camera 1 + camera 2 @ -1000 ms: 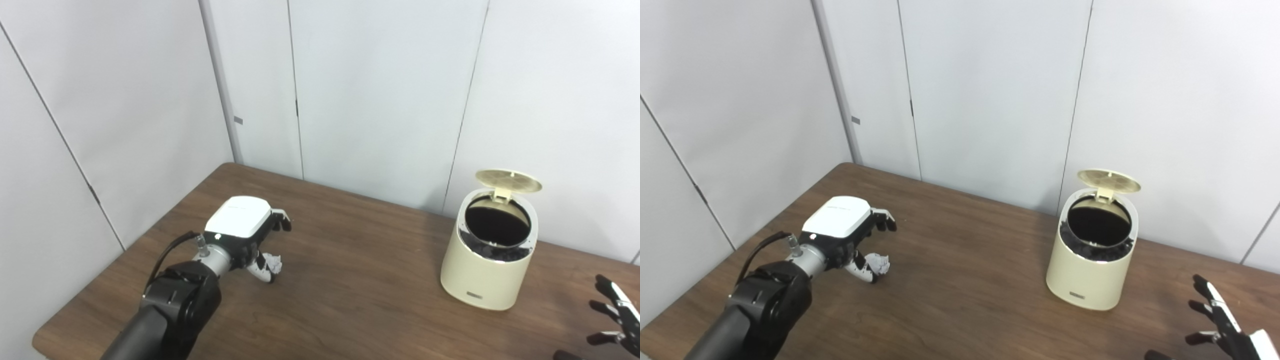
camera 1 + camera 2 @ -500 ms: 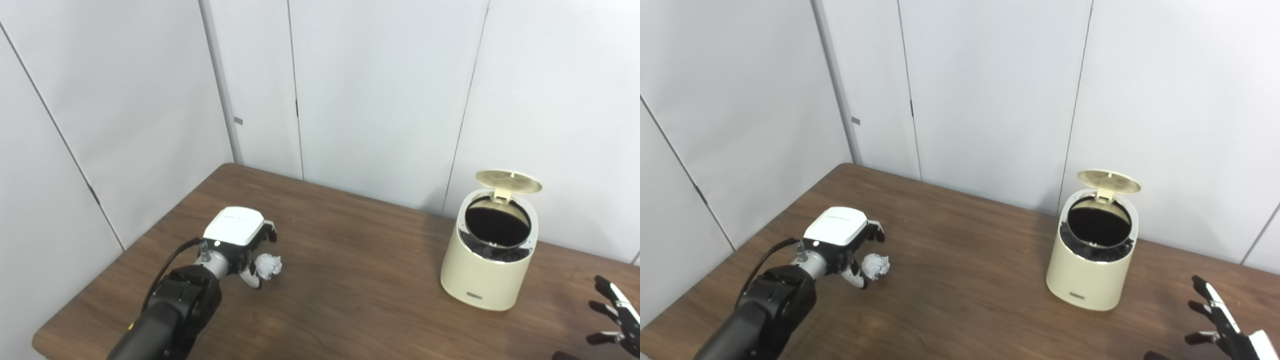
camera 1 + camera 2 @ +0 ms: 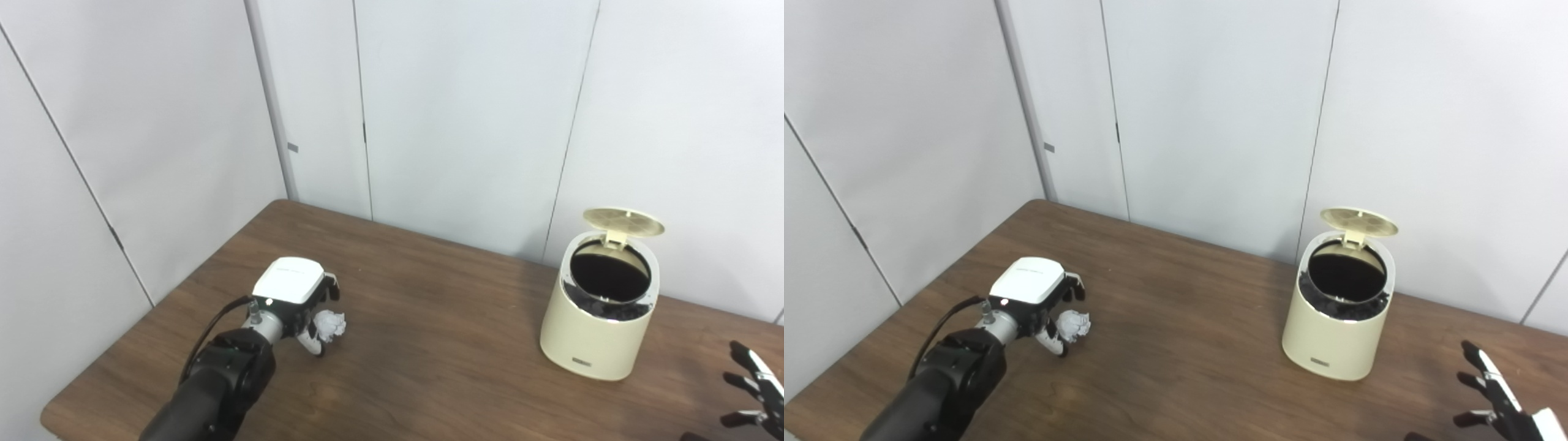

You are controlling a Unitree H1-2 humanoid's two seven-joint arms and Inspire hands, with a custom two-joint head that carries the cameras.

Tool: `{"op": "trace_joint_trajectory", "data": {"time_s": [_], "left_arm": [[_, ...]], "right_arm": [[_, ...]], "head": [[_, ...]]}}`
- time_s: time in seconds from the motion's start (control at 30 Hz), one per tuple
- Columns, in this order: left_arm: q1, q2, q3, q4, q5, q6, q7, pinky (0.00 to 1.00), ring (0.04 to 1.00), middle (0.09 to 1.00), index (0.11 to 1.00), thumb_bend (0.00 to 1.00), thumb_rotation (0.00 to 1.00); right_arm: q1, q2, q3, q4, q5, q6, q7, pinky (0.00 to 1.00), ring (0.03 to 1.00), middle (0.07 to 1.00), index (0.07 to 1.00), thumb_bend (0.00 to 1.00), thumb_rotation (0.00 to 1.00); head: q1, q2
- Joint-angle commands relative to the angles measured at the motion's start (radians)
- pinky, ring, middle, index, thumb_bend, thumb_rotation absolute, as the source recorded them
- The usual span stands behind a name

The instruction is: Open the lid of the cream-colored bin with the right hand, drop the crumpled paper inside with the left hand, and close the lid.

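Right eye view shows white back of right hand (image 3: pixel 1497 401) at bottom corner; left eye view shows only its dark fingertips. Right hand fingers spread, empty, well to right of cream-colored bin (image 3: pixel 597 318).

Bin upright on counter (image 3: pixel 429 343), long axis vertical, lid (image 3: pixel 622 222) tipped up at rear, mouth open upward.

Left hand (image 3: pixel 294 294) curled around crumpled paper (image 3: pixel 331 324), which sits at fingertips on counter; firm pinch cannot be told.

Versus a second ago: left hand lower, pulled back slightly, fingers more closed around paper; bin unchanged.
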State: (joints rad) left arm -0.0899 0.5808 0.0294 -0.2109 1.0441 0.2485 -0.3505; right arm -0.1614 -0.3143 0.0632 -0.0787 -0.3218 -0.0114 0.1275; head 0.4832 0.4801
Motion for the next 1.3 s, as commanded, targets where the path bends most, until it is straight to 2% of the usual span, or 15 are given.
{"op": "trace_joint_trajectory", "data": {"time_s": [0.0, 0.2, 0.23, 0.27, 0.33, 0.47, 0.57, 0.63, 0.83, 0.9, 1.0, 1.07, 1.27], "left_arm": [[-0.014, 0.018, -0.005, 0.027, -0.019, -0.011, 0.031, 0.52, 0.625, 0.676, 0.672, 0.81, 0.02], [-0.012, 0.025, -0.028, 0.078, -0.04, -0.033, 0.071, 0.51, 0.592, 0.622, 0.637, 0.78, 0.0], [-0.012, 0.026, -0.032, 0.089, -0.047, -0.035, 0.071, 0.51, 0.562, 0.596, 0.567, 0.65, 0.03], [-0.013, 0.028, -0.035, 0.095, -0.052, -0.035, 0.07, 0.51, 0.537, 0.539, 0.538, 0.59, 0.01], [-0.013, 0.03, -0.044, 0.109, -0.054, -0.033, 0.071, 0.48, 0.498, 0.487, 0.513, 0.54, 0.0], [-0.015, 0.035, -0.062, 0.139, -0.06, -0.033, 0.081, 0.44, 0.465, 0.478, 0.497, 0.53, 0.0], [-0.016, 0.044, -0.085, 0.168, -0.049, -0.032, 0.093, 0.34, 0.369, 0.413, 0.502, 0.52, 0.0], [-0.017, 0.048, -0.1, 0.187, -0.045, -0.032, 0.106, 0.32, 0.339, 0.462, 0.49, 0.53, 0.0], [-0.019, 0.055, -0.137, 0.221, -0.035, -0.022, 0.143, 0.21, 0.26, 0.471, 0.488, 0.53, 0.0], [-0.017, 0.054, -0.142, 0.227, -0.04, -0.024, 0.16, 0.2, 0.256, 0.471, 0.487, 0.53, 0.0], [-0.016, 0.058, -0.152, 0.227, -0.034, -0.022, 0.178, 0.24, 0.312, 0.473, 0.487, 0.53, 0.0], [-0.016, 0.062, -0.154, 0.222, -0.037, -0.03, 0.195, 0.22, 0.298, 0.472, 0.487, 0.53, 0.0], [-0.013, 0.072, -0.14, 0.168, -0.031, -0.038, 0.259, 0.25, 0.326, 0.473, 0.487, 0.53, 0.0]], "right_arm": [[-0.027, -0.017, -0.01, -0.03, 0.007, -0.03, -0.006, 0.59, 0.872, 0.953, 0.952, 0.86, 0.5], [-0.023, -0.019, -0.012, -0.035, 0.006, -0.025, -0.004, 0.62, 0.885, 0.959, 0.956, 0.84, 0.49], [-0.023, -0.02, -0.014, -0.034, 0.008, -0.025, -0.005, 0.62, 0.884, 0.959, 0.954, 0.83, 0.49], [-0.023, -0.02, -0.015, -0.033, 0.009, -0.025, -0.005, 0.62, 0.883, 0.957, 0.953, 0.83, 0.48], [-0.021, -0.022, -0.018, -0.037, 0.009, -0.023, -0.005, 0.62, 0.88, 0.956, 0.953, 0.83, 0.47], [-0.021, -0.024, -0.021, -0.044, 0.01, -0.015, -0.003, 0.58, 0.864, 0.955, 0.954, 0.83, 0.47], [-0.021, -0.026, -0.023, -0.048, 0.01, -0.013, -0.002, 0.56, 0.855, 0.955, 0.957, 0.82, 0.48], [-0.023, -0.027, -0.026, -0.046, 0.015, -0.018, -0.002, 0.56, 0.852, 0.953, 0.955, 0.81, 0.48], [-0.026, -0.028, -0.029, -0.047, 0.021, -0.019, 0.0, 0.53, 0.836, 0.945, 0.948, 0.82, 0.5], [-0.026, -0.028, -0.029, -0.048, 0.02, -0.018, 0.001, 0.52, 0.831, 0.943, 0.945, 0.82, 0.51], [-0.026, -0.03, -0.027, -0.051, 0.013, -0.016, 0.001, 0.52, 0.833, 0.944, 0.948, 0.82, 0.53], [-0.027, -0.029, -0.026, -0.046, 0.011, -0.019, -0.001, 0.54, 0.839, 0.945, 0.949, 0.82, 0.53], [-0.028, -0.026, -0.026, -0.049, 0.003, -0.015, -0.004, 0.54, 0.838, 0.94, 0.944, 0.82, 0.53]], "head": [[-0.001, 0.003], [-0.001, 0.005], [-0.001, 0.005], [-0.001, 0.005], [-0.003, 0.01], [-0.003, 0.015], [-0.003, 0.017], [-0.006, 0.019], [-0.006, 0.021], [-0.008, 0.021], [-0.008, 0.021], [-0.014, 0.02], [-0.014, 0.02]]}}
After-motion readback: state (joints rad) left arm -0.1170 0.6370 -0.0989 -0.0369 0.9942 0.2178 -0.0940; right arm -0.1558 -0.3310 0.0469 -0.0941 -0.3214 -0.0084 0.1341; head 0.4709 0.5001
